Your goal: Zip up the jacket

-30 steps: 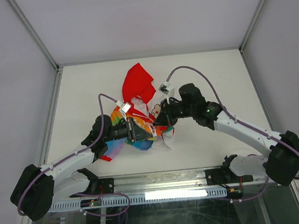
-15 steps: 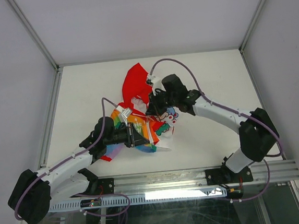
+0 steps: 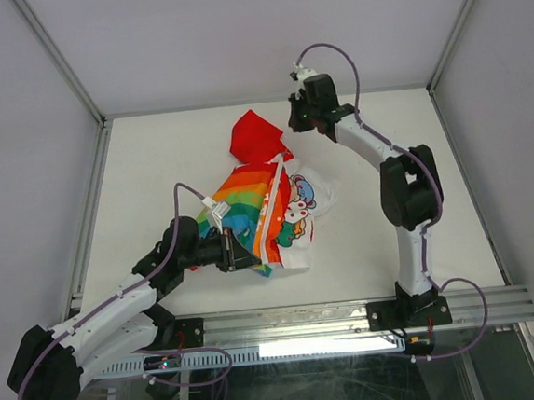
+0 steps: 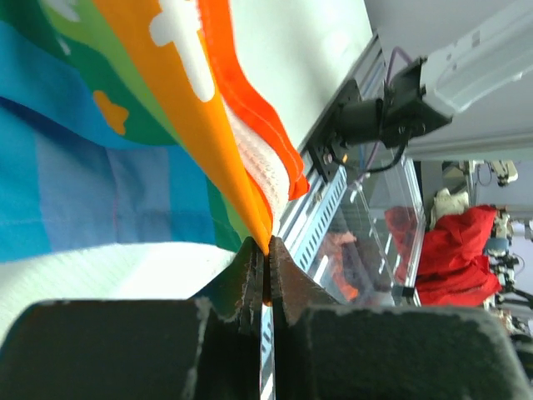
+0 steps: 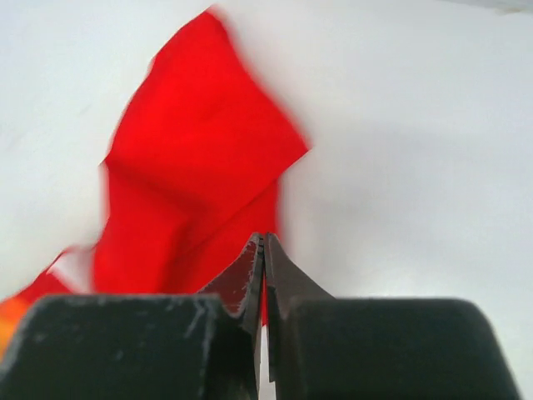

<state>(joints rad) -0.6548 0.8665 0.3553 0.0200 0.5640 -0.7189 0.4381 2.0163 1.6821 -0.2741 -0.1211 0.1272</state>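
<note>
The jacket (image 3: 277, 204) lies in the middle of the table, with its red hood (image 3: 254, 136) at the far end, a rainbow panel on the left and white cartoon print on the right. The two front edges meet along the zipper line (image 3: 273, 213). My left gripper (image 3: 237, 254) is shut on the jacket's near bottom hem; in the left wrist view its jaws (image 4: 266, 250) pinch the orange edge (image 4: 241, 175). My right gripper (image 3: 290, 131) is raised at the far side, just right of the hood. It is shut (image 5: 264, 240), with nothing visible between the jaws and the hood (image 5: 200, 183) beyond them.
Metal frame posts and pale walls surround the white table (image 3: 371, 225). The aluminium rail (image 3: 287, 325) with the arm bases runs along the near edge. The right arm (image 3: 401, 179) stretches along the right side of the table.
My right gripper has moved from the jacket's middle up past the collar to the far side. The jacket has been drawn out straighter, fronts now together. My left gripper kept its hold on the hem.
</note>
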